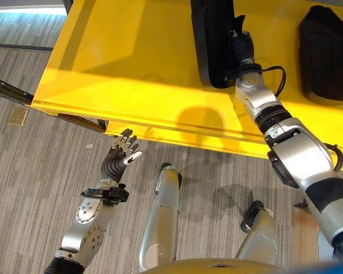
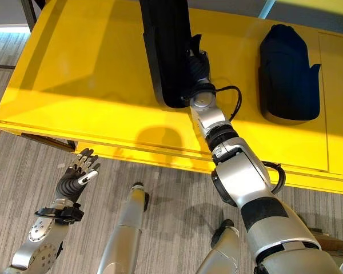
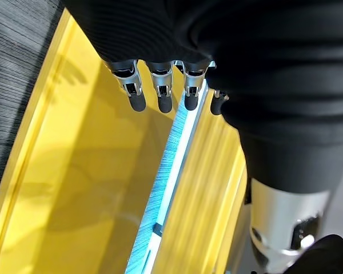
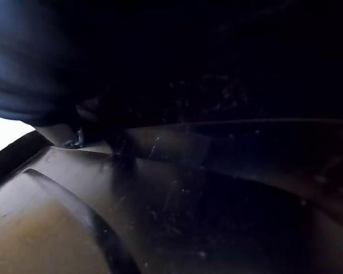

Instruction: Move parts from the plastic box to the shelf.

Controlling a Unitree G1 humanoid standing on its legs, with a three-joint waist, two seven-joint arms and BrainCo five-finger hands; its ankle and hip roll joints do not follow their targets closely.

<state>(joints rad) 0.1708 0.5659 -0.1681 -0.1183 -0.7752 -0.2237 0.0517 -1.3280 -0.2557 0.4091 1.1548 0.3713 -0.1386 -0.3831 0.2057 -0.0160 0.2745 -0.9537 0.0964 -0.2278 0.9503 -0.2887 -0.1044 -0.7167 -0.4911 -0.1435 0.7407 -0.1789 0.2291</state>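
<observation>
So far two black parts lie on yellow shelf (image 1: 131, 63): short part (image 2: 288, 71) at 2 o'clock, well apart from long part (image 2: 166, 51) at 12. Right hand (image 2: 197, 65) against long part, finger state unreadable. Left hand (image 1: 121, 151) relaxed, empty, at 8 o'clock over floor. Judged: placement nearly finished, release remaining.

I get strong light on the yellow shelf (image 1: 131, 74), with glare along its front and soft shadows crossing it. My right wrist view is nearly black and blurred; the left wrist view is bright, its fingers (image 3: 136, 94) sharp.
</observation>
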